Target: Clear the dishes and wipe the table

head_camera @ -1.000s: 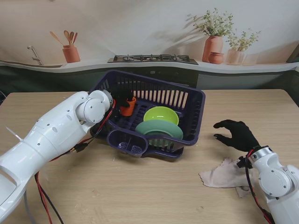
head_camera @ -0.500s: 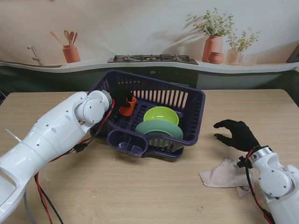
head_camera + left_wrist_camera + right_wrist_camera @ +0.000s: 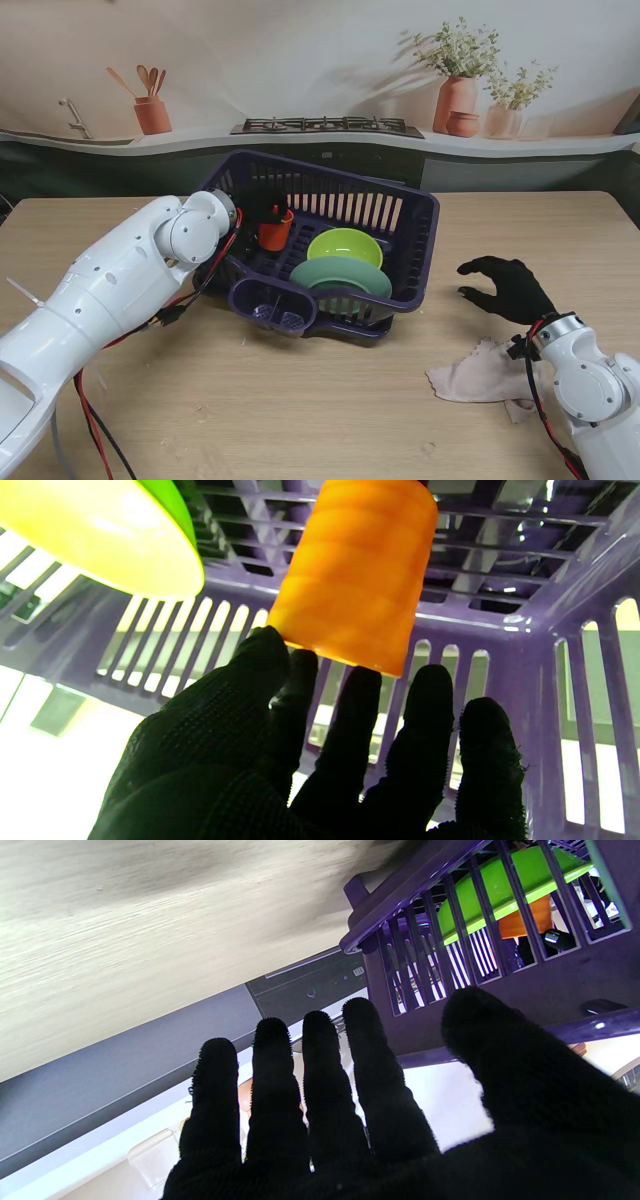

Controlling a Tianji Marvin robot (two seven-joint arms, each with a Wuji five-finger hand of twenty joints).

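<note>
A purple dish rack (image 3: 425, 208) stands mid-table and holds a lime bowl (image 3: 345, 245), a green plate (image 3: 340, 276) and an orange cup (image 3: 275, 232). My left hand (image 3: 260, 210) reaches into the rack's left back corner. In the left wrist view its fingers (image 3: 350, 720) are spread, with the tips at the rim of the orange cup (image 3: 355, 575), which stands on the rack floor beside the lime bowl (image 3: 100, 535). My right hand (image 3: 507, 287) hovers open over the table, right of the rack. A beige cloth (image 3: 478, 375) lies crumpled nearer to me than that hand.
The rack's front cutlery pocket (image 3: 275, 308) juts toward me. Red and black cables (image 3: 95, 425) hang from my left arm over the table's near left edge. The right wrist view shows the rack's side wall (image 3: 450, 1005) close ahead of the spread fingers (image 3: 320, 1075).
The orange cup has barely moved inside the rack, and my left hand has eased slightly. The right hand and the cloth have not moved.
</note>
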